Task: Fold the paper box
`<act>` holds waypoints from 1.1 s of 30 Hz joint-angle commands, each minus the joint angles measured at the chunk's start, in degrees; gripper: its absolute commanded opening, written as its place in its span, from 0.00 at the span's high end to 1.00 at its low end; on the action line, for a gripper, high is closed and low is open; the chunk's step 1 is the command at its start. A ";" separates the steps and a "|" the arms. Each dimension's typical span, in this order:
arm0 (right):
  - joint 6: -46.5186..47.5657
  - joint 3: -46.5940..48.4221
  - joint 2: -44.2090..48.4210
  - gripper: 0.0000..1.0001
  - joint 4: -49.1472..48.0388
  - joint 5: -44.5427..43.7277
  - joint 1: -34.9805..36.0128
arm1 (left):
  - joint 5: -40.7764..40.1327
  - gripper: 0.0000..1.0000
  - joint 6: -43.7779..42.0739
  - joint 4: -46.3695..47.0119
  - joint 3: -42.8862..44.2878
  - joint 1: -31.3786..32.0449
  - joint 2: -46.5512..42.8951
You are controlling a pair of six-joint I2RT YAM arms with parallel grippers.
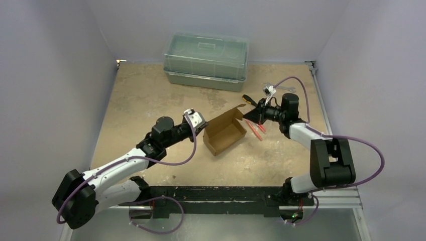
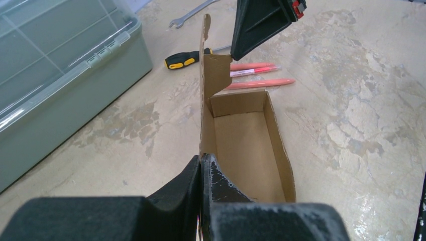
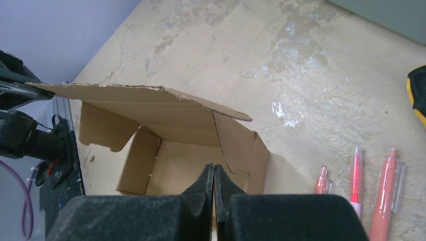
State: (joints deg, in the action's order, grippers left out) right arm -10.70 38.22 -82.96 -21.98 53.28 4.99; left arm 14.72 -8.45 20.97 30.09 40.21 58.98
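The paper box (image 1: pixel 224 131) lies mid-table as an open brown tray with one long flap standing up. My left gripper (image 1: pixel 199 123) is shut on the near end of that upright wall (image 2: pixel 203 120), which runs edge-on out of the gripper (image 2: pixel 202 159). My right gripper (image 1: pixel 250 116) is at the box's other end. Its jaws are shut, with the gripper (image 3: pixel 213 167) hanging over the short end wall (image 3: pixel 246 150) and nothing visible between them. From the left wrist, one of its black fingers (image 2: pixel 258 22) hangs just above the end flap (image 2: pixel 217 75).
A translucent green-grey lidded container (image 1: pixel 206 60) stands at the back. Behind the box's right end lie a screwdriver with a yellow-black handle (image 1: pixel 247 99), pink pens (image 1: pixel 256 129) and a wrench (image 2: pixel 191 12). The table's right rail (image 1: pixel 321 108) runs behind the right arm.
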 commanded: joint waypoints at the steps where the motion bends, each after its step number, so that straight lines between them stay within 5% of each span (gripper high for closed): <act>1: -1.25 0.79 -0.92 0.99 -1.64 -0.26 0.19 | -1.43 1.00 -1.92 1.95 -0.96 1.32 0.21; 23: 5.48 2.51 1.55 1.00 5.96 4.29 3.66 | -7.60 1.00 -1.79 0.77 -2.04 4.36 -1.00; 30: 16.03 6.69 3.68 0.85 14.82 4.31 0.48 | -8.33 1.00 -2.37 -1.12 -1.46 4.36 -2.11; 33: 17.28 6.34 4.16 0.69 14.10 1.31 -0.03 | -8.01 1.00 -2.52 -1.28 -1.31 4.40 -2.05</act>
State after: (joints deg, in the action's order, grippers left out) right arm 1.52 42.83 -80.82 -9.76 56.45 6.02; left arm 7.03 -9.76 19.97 28.49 44.38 57.89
